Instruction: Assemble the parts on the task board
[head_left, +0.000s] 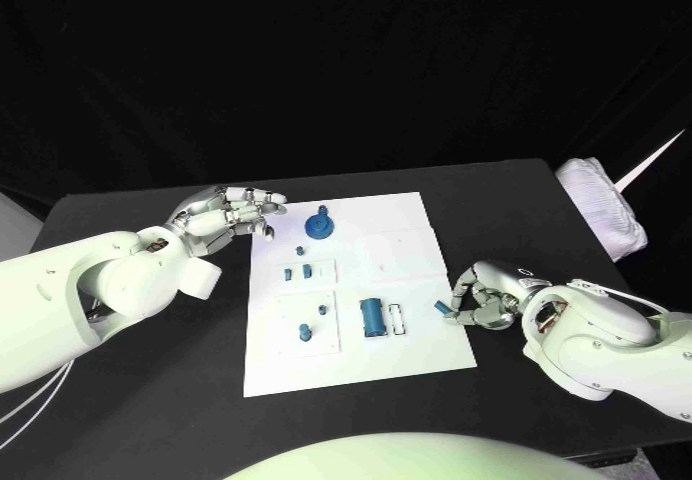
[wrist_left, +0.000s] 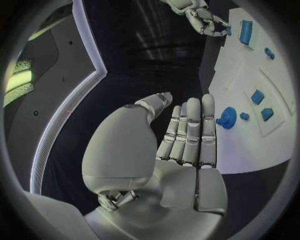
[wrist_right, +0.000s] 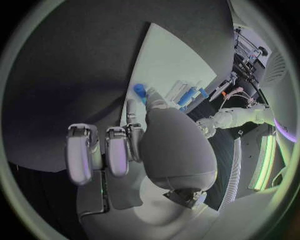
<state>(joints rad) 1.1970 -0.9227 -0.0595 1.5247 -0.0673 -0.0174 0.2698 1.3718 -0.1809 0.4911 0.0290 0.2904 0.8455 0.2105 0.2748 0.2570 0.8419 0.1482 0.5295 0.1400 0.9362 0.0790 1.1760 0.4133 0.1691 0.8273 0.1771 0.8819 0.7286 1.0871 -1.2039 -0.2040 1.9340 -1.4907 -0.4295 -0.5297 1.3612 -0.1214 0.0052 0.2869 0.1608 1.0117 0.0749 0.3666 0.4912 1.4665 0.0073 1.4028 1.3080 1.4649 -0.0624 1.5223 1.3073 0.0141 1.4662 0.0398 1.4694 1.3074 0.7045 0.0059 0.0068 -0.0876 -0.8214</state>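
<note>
The white task board (head_left: 411, 225) lies mid-table. On it are a round blue disc with a knob (head_left: 319, 224), two small blue blocks (head_left: 299, 271), a blue cylinder (head_left: 372, 317) and smaller blue pieces (head_left: 304, 332). My left hand (head_left: 231, 212) hovers at the board's far left corner, fingers stretched out and holding nothing; the left wrist view shows its fingers (wrist_left: 190, 132) close to the disc (wrist_left: 227, 117). My right hand (head_left: 483, 300) is at the board's right edge and pinches a small blue part (head_left: 443, 307) between thumb and finger, which the right wrist view also shows (wrist_right: 139, 91).
A white padded bundle (head_left: 606, 205) sits at the table's far right edge. Bare black table (head_left: 173, 390) lies on both sides of the board. An empty slot (head_left: 398, 320) lies beside the blue cylinder.
</note>
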